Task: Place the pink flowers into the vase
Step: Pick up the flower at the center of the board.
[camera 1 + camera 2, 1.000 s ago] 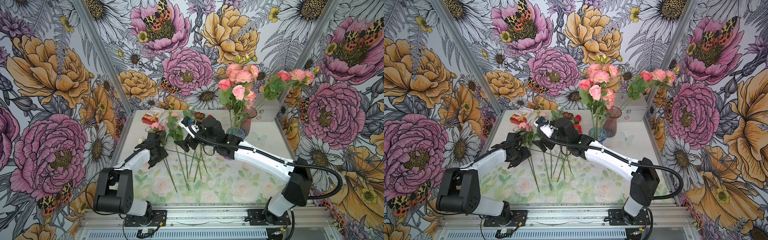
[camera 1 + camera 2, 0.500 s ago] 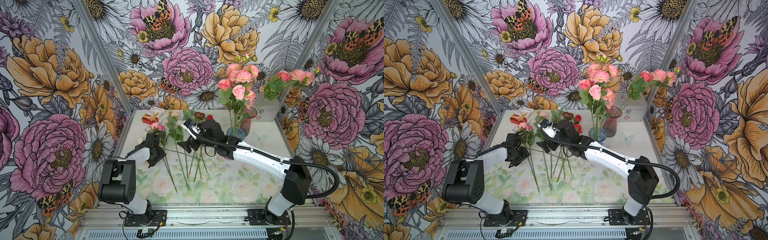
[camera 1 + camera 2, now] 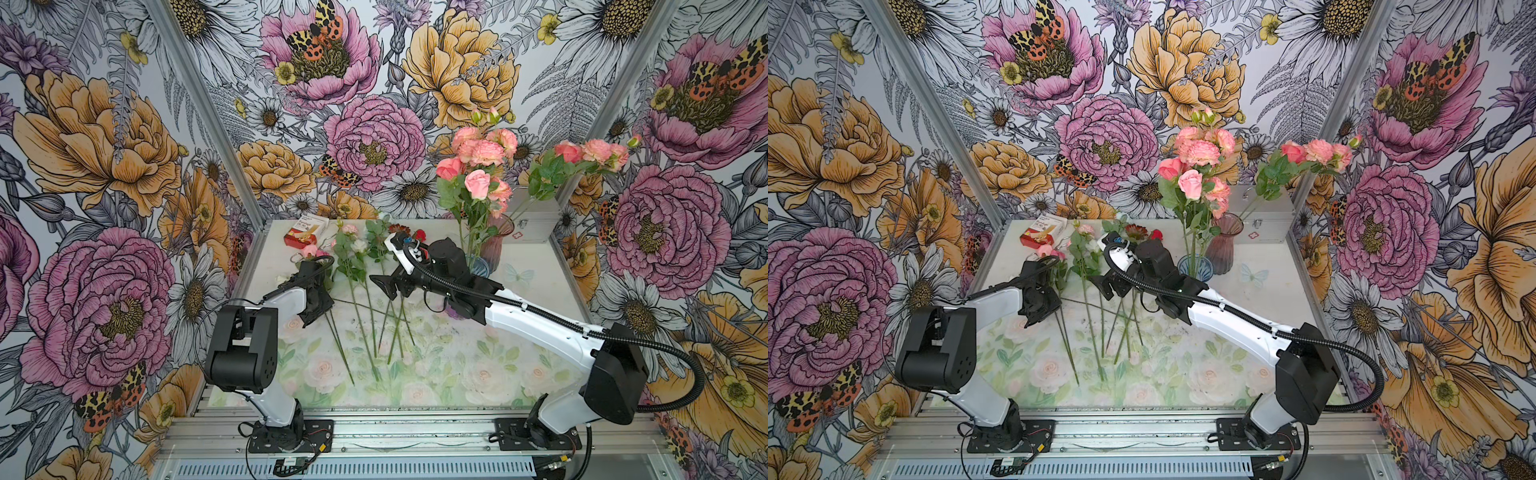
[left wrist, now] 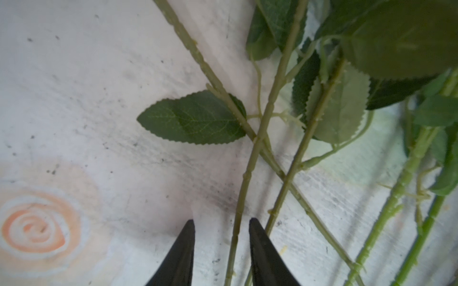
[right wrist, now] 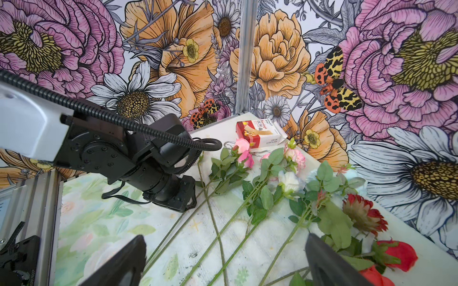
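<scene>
As its jaws stand narrowly apart, the left pincer (image 4: 219, 221) straddles a stem (image 4: 240, 198).

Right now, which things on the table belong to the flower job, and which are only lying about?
Job: loose pink roses on green stems; ribbed mauve glass vase; clear blue glass vase; left gripper straddling one stem.
Lying about: red-and-white cardboard box; red roses; small white rose; silver metal case.
</scene>
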